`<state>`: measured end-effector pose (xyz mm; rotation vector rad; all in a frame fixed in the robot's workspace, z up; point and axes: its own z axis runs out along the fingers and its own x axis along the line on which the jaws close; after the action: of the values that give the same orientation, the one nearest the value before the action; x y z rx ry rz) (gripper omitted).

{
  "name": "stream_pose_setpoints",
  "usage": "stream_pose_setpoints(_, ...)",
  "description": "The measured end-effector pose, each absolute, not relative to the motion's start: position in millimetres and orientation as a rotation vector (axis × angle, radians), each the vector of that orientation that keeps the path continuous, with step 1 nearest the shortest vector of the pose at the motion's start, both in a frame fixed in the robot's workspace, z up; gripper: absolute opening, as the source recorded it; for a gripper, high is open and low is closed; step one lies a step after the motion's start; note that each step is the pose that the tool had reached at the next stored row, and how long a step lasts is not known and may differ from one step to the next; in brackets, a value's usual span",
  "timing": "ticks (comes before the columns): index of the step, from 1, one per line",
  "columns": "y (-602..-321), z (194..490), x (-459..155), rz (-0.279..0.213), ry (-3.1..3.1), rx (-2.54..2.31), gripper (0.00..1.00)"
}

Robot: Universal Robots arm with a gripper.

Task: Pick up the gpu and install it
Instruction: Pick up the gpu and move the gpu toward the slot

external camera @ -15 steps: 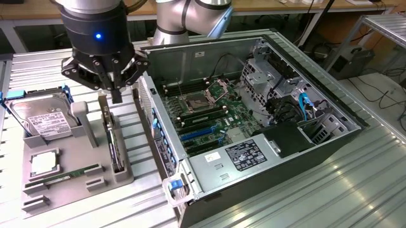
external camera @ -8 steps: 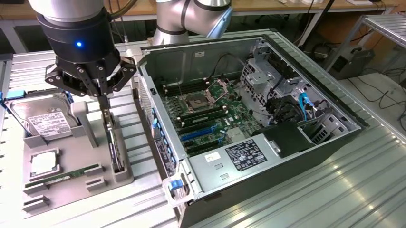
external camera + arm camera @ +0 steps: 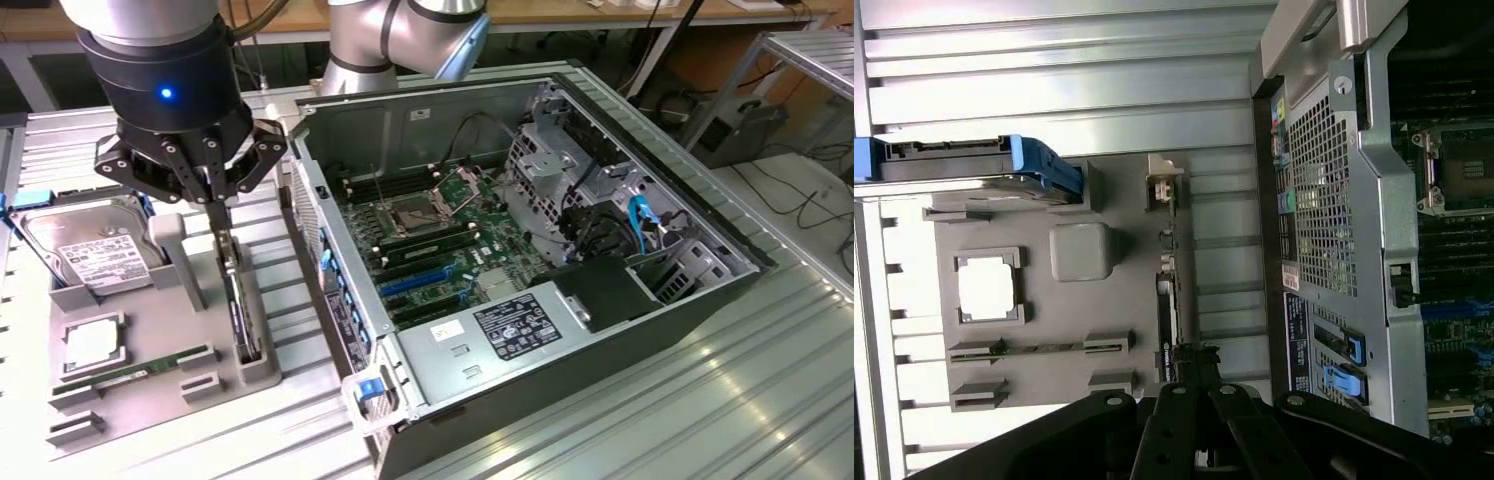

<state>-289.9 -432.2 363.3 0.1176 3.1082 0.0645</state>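
Workshop setup here: a ribbed silver metal bench (image 3: 694,400) with desks and cables behind it. A grey moulded parts tray (image 3: 260,378) sits on the exterior view's left, and an open black-and-silver tower PC case (image 3: 561,390) lies on its side on the right.

I'm on the pick-up half of the job. My hand (image 3: 219,222) is down over the tray and pinched fully shut on nothing, above the gpu (image 3: 242,310), the slim dark card standing on edge in its long slot. As far as I can tell the card hasn't left that slot yet, so nothing's installed.

Next move, I reckon, calls for a grip on the card, then a straight pull upward so the card doesn't bind in the slot. After that it needs enough height to clear the case wall, and careful lining up with the blue expansion slots (image 3: 411,285) on the green motherboard (image 3: 494,240).

The exterior view gives me the whole layout: the case interior, the slots, and the silver labelled hard drive (image 3: 100,255) parked in the same tray.

The wrist view gives what that one can't. It looks straight down past my black fingers (image 3: 1176,405), so the card shows edge-on as a thin dark line running away from the fingertips. It also shows the square silver processor chip (image 3: 987,288) in its pocket and the case's perforated rear panel (image 3: 1319,210) close by the tray.
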Motion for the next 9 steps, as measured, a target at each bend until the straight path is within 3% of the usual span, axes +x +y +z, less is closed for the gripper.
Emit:
stream_pose_setpoints(6, -432.2, 363.3, -289.9, 0.065, 3.108, 0.118, 0.11)
stream_pose_setpoints(9, -432.2, 363.3, -289.9, 0.064, 3.108, 0.118, 0.3)
